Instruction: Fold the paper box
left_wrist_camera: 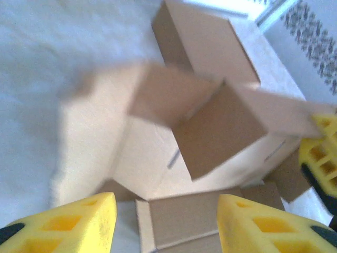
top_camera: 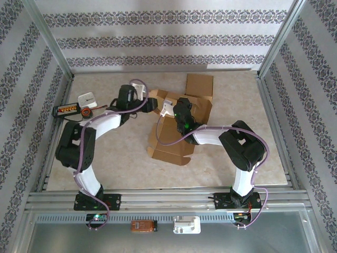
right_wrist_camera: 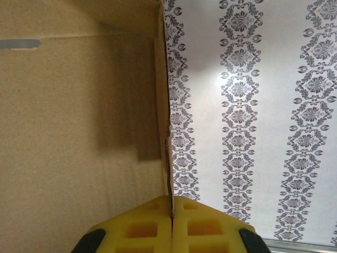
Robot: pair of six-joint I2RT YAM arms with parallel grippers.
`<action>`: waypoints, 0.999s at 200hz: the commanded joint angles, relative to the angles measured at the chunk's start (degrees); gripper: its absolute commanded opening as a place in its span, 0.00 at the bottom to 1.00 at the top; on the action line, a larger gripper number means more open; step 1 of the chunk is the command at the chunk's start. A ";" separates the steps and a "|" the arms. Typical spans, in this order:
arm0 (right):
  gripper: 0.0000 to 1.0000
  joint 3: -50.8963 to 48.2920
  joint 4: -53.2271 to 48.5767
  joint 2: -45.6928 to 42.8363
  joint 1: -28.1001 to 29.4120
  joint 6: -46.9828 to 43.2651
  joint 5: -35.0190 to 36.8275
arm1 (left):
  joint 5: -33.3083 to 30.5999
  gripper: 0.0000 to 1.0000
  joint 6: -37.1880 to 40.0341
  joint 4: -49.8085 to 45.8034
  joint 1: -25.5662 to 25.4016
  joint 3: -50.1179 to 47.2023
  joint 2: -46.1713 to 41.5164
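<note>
My right gripper (right_wrist_camera: 171,208) is pinching one thin wall of the half-folded brown cardboard box (top_camera: 171,145) mid-frame in the overhead view, my left gripper (left_wrist_camera: 166,211) is spread over it, and it looks light and floppy, so flap edges are probably the best grab.

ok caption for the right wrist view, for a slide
Closed right gripper pinching the paper box by its panel edge, patterned wall behind

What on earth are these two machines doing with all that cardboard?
Two robot arms are folding a paper box on the table. The right claw is pinched shut on the edge of one panel. The left claw is open, hovering over another flap. The box is only partly folded.
</note>
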 commanded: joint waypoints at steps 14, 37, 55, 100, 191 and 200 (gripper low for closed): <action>0.04 -0.17 -0.81 -0.97 -0.38 1.72 -0.39 | -0.46 0.60 10.25 -9.94 3.10 3.65 -0.34; 0.04 -0.26 -0.80 -1.23 -0.46 1.70 -0.56 | 2.31 0.62 15.89 -18.89 3.61 11.05 4.75; 0.04 -0.35 -0.94 -1.40 -0.40 1.62 -0.41 | 3.89 0.63 17.46 -23.51 3.78 15.59 8.90; 0.04 -0.19 -1.27 -1.50 -0.42 1.62 -0.39 | 6.92 0.48 15.30 -25.52 3.95 20.28 15.41; 0.04 1.92 -1.46 -0.11 -0.69 2.23 1.47 | 11.79 0.04 -1.70 -13.32 2.51 7.20 4.86; 0.04 2.09 -1.52 0.00 -0.64 2.36 1.63 | 12.45 0.04 -4.75 -11.26 2.20 6.32 4.19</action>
